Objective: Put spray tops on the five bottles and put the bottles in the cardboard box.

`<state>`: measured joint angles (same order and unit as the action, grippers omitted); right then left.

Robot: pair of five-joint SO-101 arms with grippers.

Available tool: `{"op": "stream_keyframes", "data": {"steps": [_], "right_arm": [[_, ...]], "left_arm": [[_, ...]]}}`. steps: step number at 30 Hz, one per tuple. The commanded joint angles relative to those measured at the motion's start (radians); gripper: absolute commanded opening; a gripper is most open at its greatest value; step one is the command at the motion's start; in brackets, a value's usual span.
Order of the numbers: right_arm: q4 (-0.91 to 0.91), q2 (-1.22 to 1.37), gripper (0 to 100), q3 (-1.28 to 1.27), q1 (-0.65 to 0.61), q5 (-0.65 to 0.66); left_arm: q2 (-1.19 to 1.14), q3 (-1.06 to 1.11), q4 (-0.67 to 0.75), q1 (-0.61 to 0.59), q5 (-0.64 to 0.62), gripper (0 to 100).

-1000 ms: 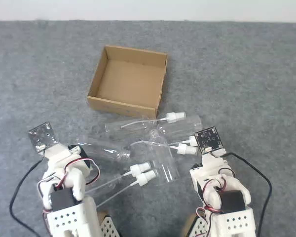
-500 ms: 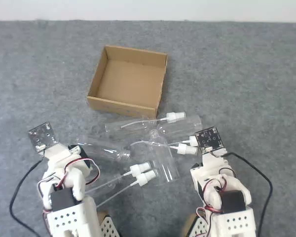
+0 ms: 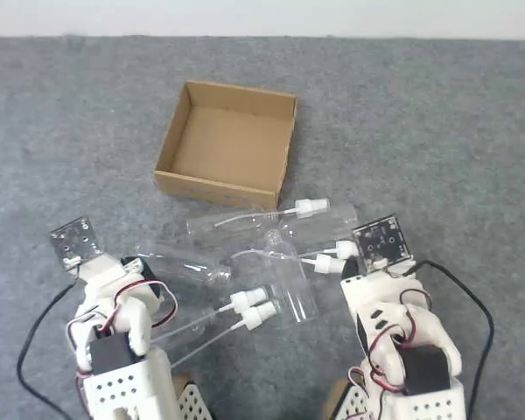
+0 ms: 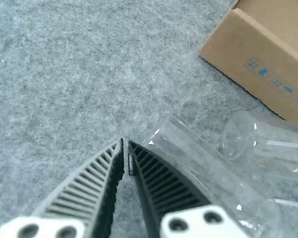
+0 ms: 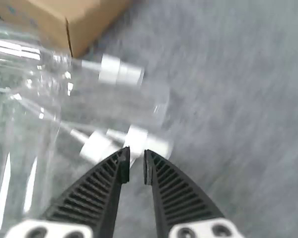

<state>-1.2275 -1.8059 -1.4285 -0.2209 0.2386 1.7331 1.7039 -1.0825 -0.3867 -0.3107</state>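
A grey surface (image 3: 437, 131) with a fuzzy, felt-like texture is seen in the high view, stretching from the near edge to the far side and out to both flanks. No seams or folds are made out in it, and it is laid flat. Its nap is shown more closely in the left wrist view, where fine pale fibres are scattered over the darker grey. The same grey covering is seen in the right wrist view. Along the far edge of the surface, a narrow pale strip (image 3: 262, 17) is seen running straight across the high view. Whether it is a wall or something else cannot be told.
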Motion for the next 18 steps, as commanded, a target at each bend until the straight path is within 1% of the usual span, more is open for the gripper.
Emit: {"op": "stream_keyframes", "data": {"steps": [1, 13, 15, 18], "right_arm": [[0.054, -0.01, 0.9, 0.155, 0.015, 0.186], [0.038, -0.002, 0.6, 0.442, 0.005, 0.187], [0.027, 0.03, 0.6, 0.496, 0.005, 0.187], [-0.021, 0.143, 0.6, 0.586, -0.015, 0.186]], "left_arm": [[0.014, -0.015, -0.005, -0.006, 0.002, 2], [0.014, -0.015, -0.005, -0.006, 0.002, 2], [0.014, -0.015, -0.005, -0.006, 0.002, 2], [0.014, -0.015, -0.005, -0.006, 0.002, 2]]}}
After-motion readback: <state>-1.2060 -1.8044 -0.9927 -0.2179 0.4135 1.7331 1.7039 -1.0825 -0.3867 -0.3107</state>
